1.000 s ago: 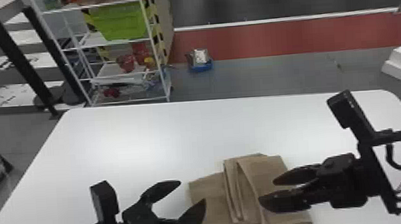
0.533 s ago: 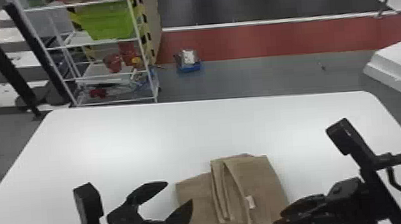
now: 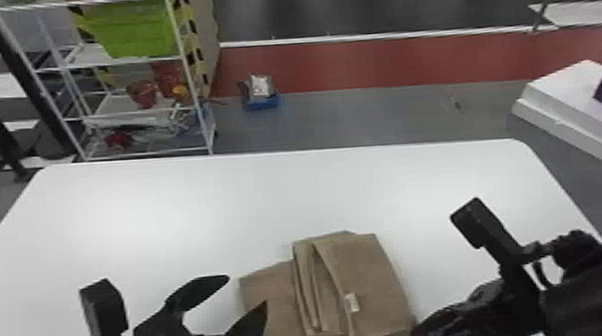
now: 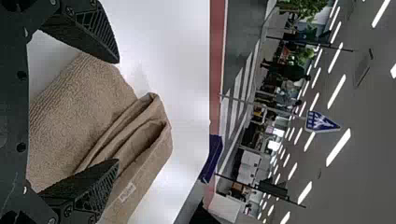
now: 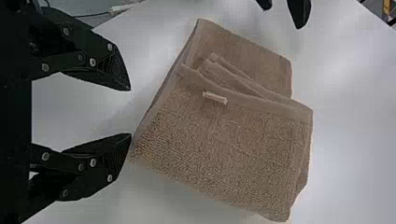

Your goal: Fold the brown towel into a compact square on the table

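Well, the white table (image 3: 167, 203) carries the part-folded brown towel (image 3: 371, 275); beyond the towel stand a wire rack (image 3: 109, 64) and a red floor strip (image 3: 383, 62). The right gripper (image 3: 456, 315), part shut and empty, has drawn back from over the towel to its near right corner, baring a white tag (image 3: 351, 302). Left of the towel, the left gripper (image 3: 247, 289) is parted, empty. The head view cuts off the towel's near edge.

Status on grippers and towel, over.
Left gripper open, near towel. Right gripper part shut, by towel's right edge. Towel part-folded, white tag up, lower layer sticking out left.
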Robot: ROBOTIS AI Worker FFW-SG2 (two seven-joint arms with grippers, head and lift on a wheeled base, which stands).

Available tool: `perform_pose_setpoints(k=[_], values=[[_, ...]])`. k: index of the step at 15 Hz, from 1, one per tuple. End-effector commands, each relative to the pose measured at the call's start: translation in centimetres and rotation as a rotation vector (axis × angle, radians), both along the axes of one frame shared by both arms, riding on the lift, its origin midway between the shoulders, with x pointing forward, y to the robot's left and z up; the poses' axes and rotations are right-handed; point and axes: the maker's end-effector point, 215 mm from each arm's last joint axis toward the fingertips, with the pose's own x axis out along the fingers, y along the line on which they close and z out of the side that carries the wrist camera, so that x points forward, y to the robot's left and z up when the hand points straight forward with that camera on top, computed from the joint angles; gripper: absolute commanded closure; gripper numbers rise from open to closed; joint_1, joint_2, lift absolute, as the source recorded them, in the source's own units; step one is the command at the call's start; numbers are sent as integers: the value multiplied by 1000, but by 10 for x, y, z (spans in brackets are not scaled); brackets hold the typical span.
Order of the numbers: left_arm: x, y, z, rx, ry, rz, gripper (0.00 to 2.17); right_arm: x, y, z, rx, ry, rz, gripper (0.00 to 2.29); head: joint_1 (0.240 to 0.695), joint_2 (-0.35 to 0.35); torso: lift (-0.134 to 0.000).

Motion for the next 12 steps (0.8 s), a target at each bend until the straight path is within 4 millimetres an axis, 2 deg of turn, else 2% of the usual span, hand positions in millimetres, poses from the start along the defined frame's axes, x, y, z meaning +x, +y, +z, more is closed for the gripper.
perform_pose_setpoints(k=[1, 4, 6, 7, 8, 10, 12], values=[[0, -1, 1, -3, -1, 0, 144, 9, 0, -9, -18, 23, -14, 572, 695, -8, -124], [0, 0, -1, -2, 2, 2, 144, 35, -4, -9, -56, 1, -40, 572, 695, -10, -124], [0, 1, 0, -3, 0, 2, 144, 61, -4, -2, -58, -12, -65, 556, 695, -12, -124], [0, 0, 0, -4, -1, 0, 144, 73, -4, 2, -58, -20, -74, 407, 695, -14, -124], [0, 1, 0, -3, -1, 2, 144, 86, -4, 5, -60, -22, -88, 387, 695, -14, -124], [-1, 2, 0, -4, 0, 3, 144, 109, -5, 3, -85, -9, -114, 299, 695, -14, -124], [-1, 3, 0, -5, -2, 6, 144, 121, 2, -2, -98, 18, -123, 296, 695, -12, -124]])
